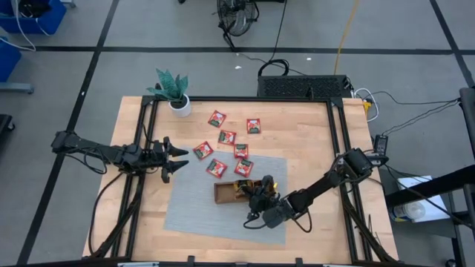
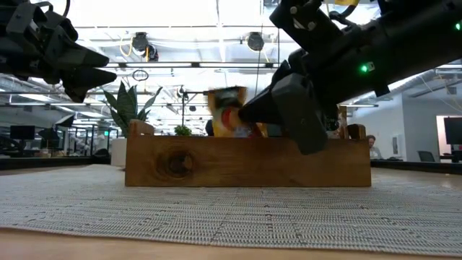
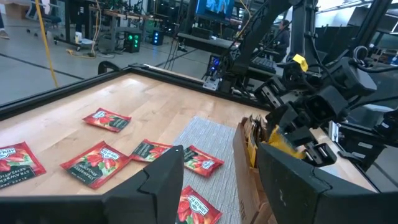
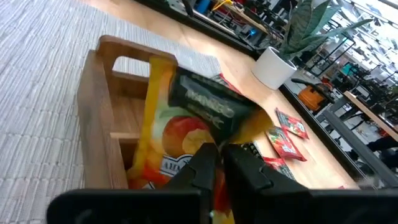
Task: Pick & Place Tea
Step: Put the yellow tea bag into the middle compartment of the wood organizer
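Observation:
The tea is several red sachets lying flat on the wooden table and on the grey mat; they also show in the left wrist view. An orange-yellow sachet stands over the brown wooden tray, with its top showing above the tray wall. My right gripper is over the tray and shut on that sachet. More yellow sachets stand in the tray. My left gripper hovers open to the left of the mat, touching nothing. My right gripper pinches the orange-yellow sachet between its two fingers at the edge nearest them. The fingers come roughly level from the table's right side, slanting down a little. The sachet stands nearly upright over a tray compartment. The tray wall hides its lower end.
A grey woven mat lies under the tray. A white pot with a green plant stands at the far left corner. Black frame rails run along the table's sides. Bare wood lies right of the mat.

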